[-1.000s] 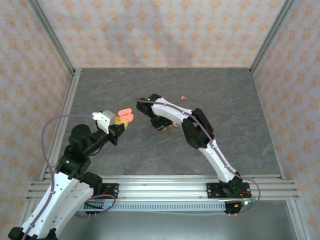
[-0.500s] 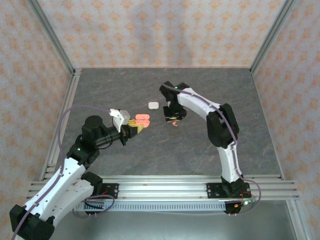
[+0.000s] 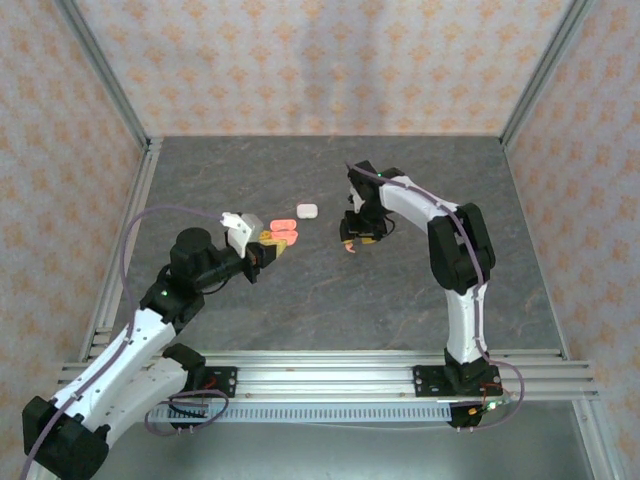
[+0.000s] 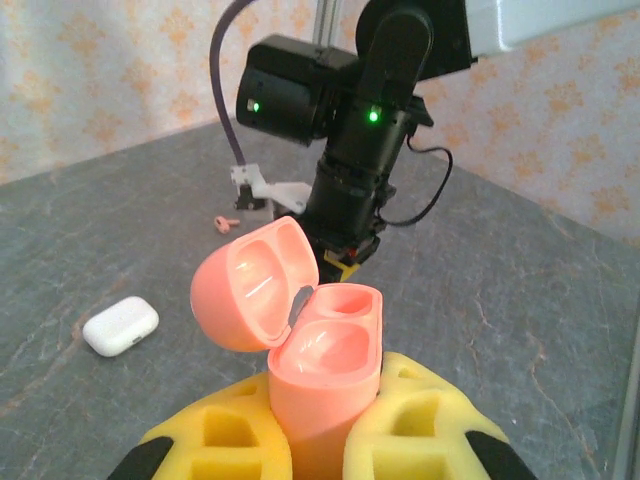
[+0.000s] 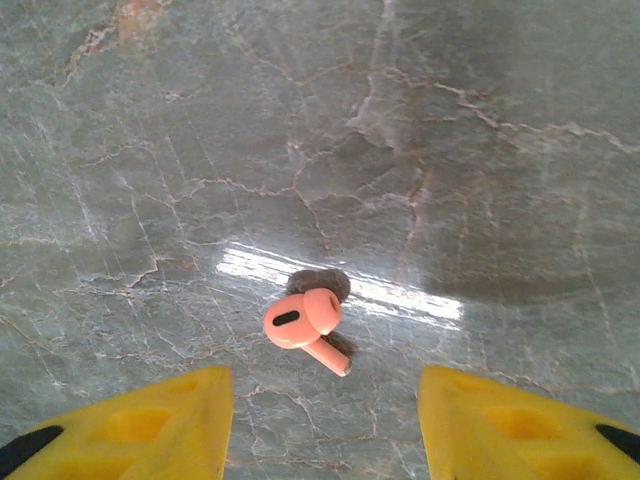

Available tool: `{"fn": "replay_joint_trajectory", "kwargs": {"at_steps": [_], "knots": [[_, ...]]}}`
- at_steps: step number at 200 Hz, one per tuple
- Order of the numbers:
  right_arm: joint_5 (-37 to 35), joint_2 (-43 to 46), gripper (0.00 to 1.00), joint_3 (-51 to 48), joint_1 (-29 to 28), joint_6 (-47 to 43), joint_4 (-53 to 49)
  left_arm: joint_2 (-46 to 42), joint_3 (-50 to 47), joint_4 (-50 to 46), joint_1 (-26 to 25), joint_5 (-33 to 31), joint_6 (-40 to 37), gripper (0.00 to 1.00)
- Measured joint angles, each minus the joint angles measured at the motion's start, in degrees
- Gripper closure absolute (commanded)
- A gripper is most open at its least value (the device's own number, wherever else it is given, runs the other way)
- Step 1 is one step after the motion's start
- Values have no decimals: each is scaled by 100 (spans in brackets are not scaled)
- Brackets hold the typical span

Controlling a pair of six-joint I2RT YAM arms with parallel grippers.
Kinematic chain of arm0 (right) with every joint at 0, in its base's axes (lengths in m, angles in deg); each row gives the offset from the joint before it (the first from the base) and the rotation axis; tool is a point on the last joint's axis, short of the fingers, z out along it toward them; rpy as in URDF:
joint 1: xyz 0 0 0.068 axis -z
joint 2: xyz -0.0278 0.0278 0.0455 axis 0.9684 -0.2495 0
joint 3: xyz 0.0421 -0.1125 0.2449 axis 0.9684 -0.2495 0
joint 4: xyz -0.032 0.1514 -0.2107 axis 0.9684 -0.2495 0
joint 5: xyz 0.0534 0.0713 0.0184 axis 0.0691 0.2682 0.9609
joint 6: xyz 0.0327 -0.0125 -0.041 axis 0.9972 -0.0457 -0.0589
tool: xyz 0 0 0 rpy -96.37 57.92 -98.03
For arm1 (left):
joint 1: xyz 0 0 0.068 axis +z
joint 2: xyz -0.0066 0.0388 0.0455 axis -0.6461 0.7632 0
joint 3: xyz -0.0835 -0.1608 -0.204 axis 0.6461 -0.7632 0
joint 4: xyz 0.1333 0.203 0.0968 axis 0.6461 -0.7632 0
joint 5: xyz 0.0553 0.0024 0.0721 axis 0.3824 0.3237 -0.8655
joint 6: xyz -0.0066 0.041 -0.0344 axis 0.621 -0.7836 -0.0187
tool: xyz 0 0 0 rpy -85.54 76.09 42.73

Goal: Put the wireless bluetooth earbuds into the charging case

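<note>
We see the left gripper (image 4: pixel 320 445) clamped on the pink charging case (image 4: pixel 325 375), whose lid is tipped open. To its right, the right gripper (image 5: pixel 325 415) hangs with jaws apart above 1 pink earbud (image 5: pixel 303 325) on the grey table (image 5: pixel 480 150). A white case (image 3: pixel 306 211) lies just beyond.

No readable text, label, brand, number or sign on any surface, near or far.

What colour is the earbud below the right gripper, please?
Pink earbud; right wrist view shows it best.
</note>
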Motion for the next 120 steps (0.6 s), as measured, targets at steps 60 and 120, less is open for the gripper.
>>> {"fn": "replay_joint_trajectory", "kwargs": {"at_steps": [60, 120], "knots": [[33, -350, 46, 142, -116, -400, -4, -76, -50, 24, -37, -345, 138, 100], [13, -426, 48, 273, -234, -485, -24, -68, -74, 20, -37, -409, 146, 100]]}}
